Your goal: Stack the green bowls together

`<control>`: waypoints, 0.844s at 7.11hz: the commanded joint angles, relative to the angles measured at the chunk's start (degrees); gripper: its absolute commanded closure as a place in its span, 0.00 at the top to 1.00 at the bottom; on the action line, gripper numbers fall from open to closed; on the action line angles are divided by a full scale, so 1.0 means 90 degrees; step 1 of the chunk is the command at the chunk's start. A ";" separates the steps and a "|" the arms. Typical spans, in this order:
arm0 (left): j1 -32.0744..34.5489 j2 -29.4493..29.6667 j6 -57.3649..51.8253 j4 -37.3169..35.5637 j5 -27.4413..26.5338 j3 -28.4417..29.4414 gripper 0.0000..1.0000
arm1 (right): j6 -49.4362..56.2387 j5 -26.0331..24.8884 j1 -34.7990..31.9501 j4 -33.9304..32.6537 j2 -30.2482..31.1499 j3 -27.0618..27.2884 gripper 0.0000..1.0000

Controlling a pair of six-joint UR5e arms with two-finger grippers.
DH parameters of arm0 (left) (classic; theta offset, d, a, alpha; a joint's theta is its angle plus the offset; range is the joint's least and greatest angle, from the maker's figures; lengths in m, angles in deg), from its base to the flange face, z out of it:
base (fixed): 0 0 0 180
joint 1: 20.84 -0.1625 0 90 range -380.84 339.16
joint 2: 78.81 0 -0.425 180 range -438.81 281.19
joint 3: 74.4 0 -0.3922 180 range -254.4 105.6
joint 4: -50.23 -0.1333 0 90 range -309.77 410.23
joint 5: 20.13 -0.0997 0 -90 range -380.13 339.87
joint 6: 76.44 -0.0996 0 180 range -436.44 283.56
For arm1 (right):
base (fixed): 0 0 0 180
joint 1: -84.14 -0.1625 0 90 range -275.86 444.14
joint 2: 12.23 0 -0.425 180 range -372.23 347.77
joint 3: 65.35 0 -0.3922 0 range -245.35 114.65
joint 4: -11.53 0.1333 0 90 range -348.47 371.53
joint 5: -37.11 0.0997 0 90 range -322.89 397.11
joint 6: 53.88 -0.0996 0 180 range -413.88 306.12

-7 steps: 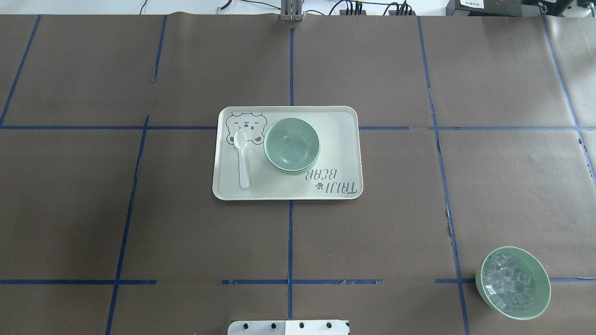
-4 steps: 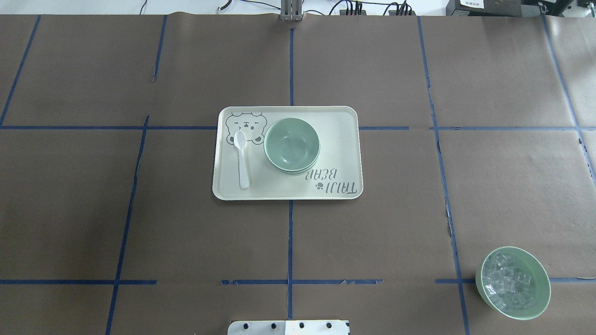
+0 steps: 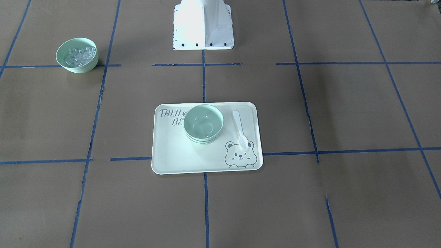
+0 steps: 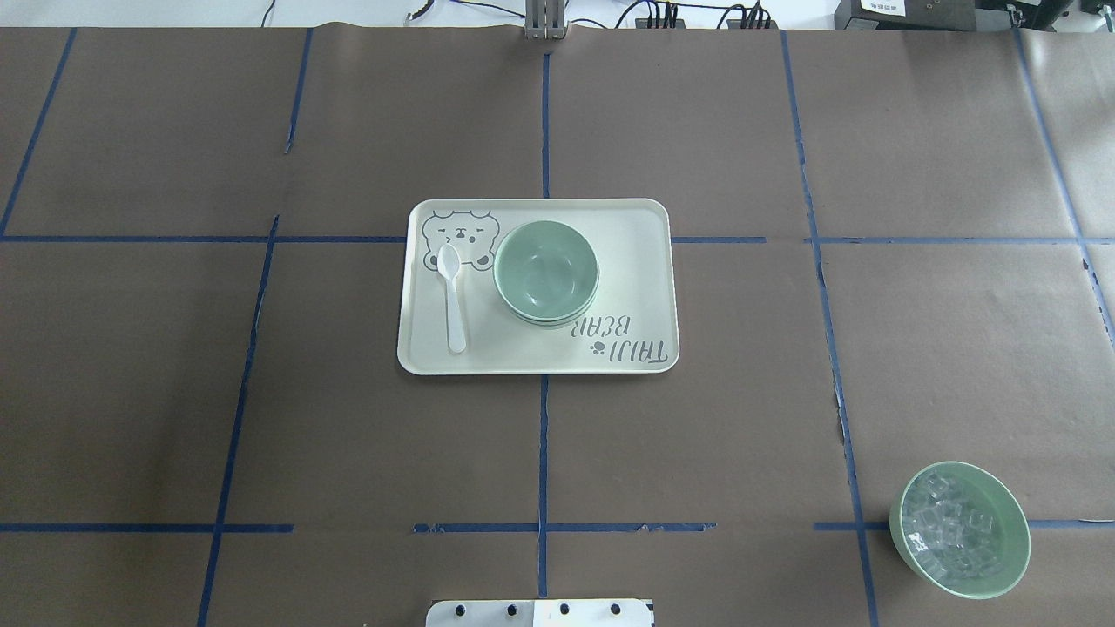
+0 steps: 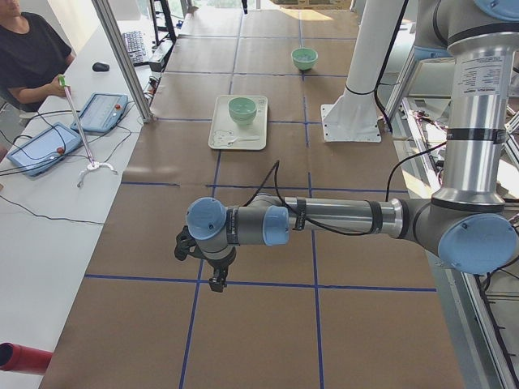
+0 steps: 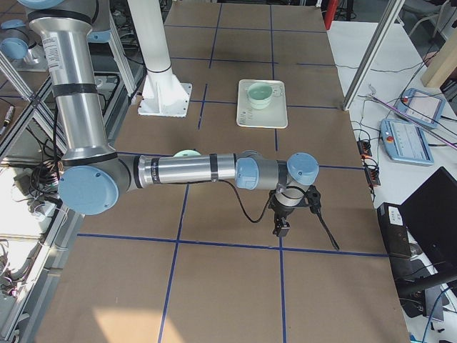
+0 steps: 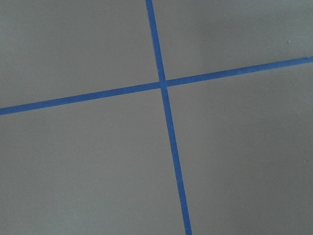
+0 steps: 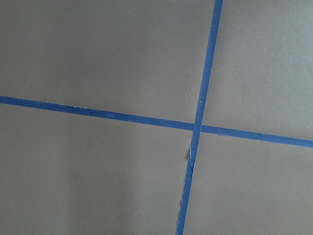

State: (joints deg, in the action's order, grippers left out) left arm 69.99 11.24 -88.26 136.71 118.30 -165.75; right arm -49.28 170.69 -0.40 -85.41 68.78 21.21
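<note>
The green bowls [image 4: 545, 272] sit nested in one stack on the cream bear tray [image 4: 636, 261], near its middle. The stack's rims show as stripes in the front view [image 3: 203, 124]. It also shows in the left view [image 5: 242, 108] and the right view [image 6: 260, 93]. My left gripper [image 5: 217, 279] hangs low over the table far from the tray, seen only in the left view. My right gripper [image 6: 282, 227] is likewise far off at the other end, seen in the right view and the left view. I cannot tell whether either is open or shut. Both wrist views show only brown paper and blue tape.
A white spoon [image 4: 453, 300] lies on the tray beside the stack. A green bowl of clear cubes [image 4: 959, 529] stands near my right front corner. My base plate [image 3: 203, 24] is at the table's edge. An operator [image 5: 28, 53] sits on the far side, towards the right end.
</note>
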 commanded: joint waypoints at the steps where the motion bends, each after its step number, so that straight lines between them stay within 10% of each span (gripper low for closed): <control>1: -0.0005 0.0034 0.0190 0.0097 0.0001 0.0004 1.00 | -0.0042 -0.0017 0.0009 0.0029 -0.0007 0.0031 1.00; 6: -0.0005 0.0102 0.0182 0.0430 -0.0097 0.0073 1.00 | -0.0033 -0.0057 0.0009 0.0029 0.0022 -0.0008 1.00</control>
State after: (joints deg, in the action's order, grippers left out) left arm 69.89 12.06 -86.49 140.52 117.86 -165.00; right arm -49.71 170.29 -0.32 -85.15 68.93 21.08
